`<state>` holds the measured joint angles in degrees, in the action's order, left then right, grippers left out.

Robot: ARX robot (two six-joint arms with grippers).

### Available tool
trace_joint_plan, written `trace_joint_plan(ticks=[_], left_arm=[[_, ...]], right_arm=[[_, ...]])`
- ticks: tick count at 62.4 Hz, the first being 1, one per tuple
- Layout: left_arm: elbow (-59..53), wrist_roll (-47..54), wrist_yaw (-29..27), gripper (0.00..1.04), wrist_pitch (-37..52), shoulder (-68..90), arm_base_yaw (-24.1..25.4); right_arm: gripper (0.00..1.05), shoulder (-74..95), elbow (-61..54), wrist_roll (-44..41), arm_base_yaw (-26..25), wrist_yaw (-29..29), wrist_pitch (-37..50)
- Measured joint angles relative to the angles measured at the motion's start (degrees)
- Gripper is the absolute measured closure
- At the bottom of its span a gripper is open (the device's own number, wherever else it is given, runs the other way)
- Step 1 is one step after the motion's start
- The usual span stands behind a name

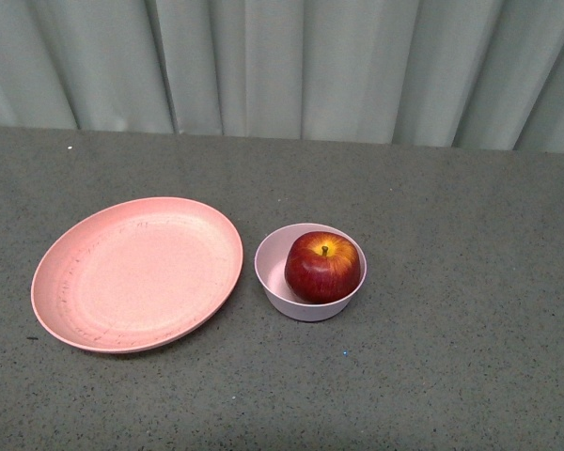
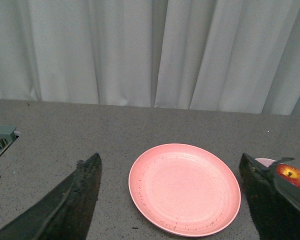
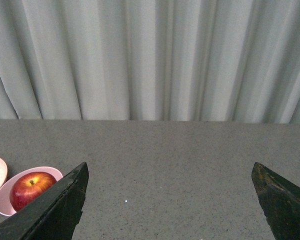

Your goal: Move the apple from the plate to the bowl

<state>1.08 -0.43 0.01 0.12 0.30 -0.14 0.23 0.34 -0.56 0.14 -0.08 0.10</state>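
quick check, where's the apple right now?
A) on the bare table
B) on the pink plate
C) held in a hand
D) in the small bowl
D: the apple sits inside the bowl, to the right of the plate, which has nothing on it; no hand touches it.

A table [image 1: 451, 310] with a grey, finely speckled top fills the lower part of every view. Its surface looks matte and has small dark and light dots on it. Behind its far edge hangs a curtain [image 1: 291, 66] of pale grey-white cloth, falling in long vertical folds across the whole width. The light is soft and even, with only weak shadows. In the left wrist view, a grey-green ribbed object [image 2: 0, 140] sits at the table's edge; what it is cannot be told.
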Motion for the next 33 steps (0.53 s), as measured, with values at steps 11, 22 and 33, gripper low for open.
trace_joint_plan(ticks=[11, 22, 33], left_arm=[[0.0, 0.1, 0.0, 0.07, 0.0, 0.0, 0.0], [0.0, 0.1, 0.0, 0.07, 0.0, 0.0, 0.0], [0.0, 0.1, 0.0, 0.07, 0.0, 0.0, 0.0]], right_arm=[[0.09, 0.0, 0.0, 0.0, 0.0, 0.0, 0.0], [0.09, 0.0, 0.0, 0.0, 0.0, 0.0, 0.0], [0.09, 0.0, 0.0, 0.0, 0.0, 0.0, 0.0]])
